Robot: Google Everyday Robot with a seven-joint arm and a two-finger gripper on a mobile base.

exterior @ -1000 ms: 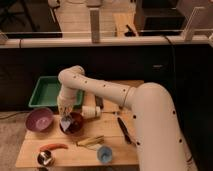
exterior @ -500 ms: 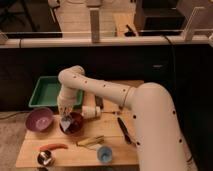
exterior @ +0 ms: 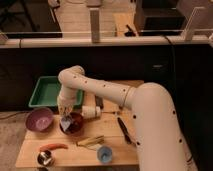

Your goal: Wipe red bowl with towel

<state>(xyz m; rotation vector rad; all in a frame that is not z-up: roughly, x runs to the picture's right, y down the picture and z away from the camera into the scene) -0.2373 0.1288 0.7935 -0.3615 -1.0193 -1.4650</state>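
Observation:
The red bowl (exterior: 73,125) sits on the wooden table (exterior: 112,150), left of centre. A pale bluish towel (exterior: 66,121) lies in the bowl's left part. My gripper (exterior: 64,113) hangs at a slant over the bowl at the end of the white arm (exterior: 107,92), touching the towel from above.
A purple bowl (exterior: 39,120) stands left of the red bowl. A green tray (exterior: 46,92) is at the back left. A white bottle (exterior: 91,112), a black tool (exterior: 123,129), a yellow-green item (exterior: 90,141), a blue cup (exterior: 104,155), a carrot (exterior: 52,147) and a metal cup (exterior: 44,158) lie around.

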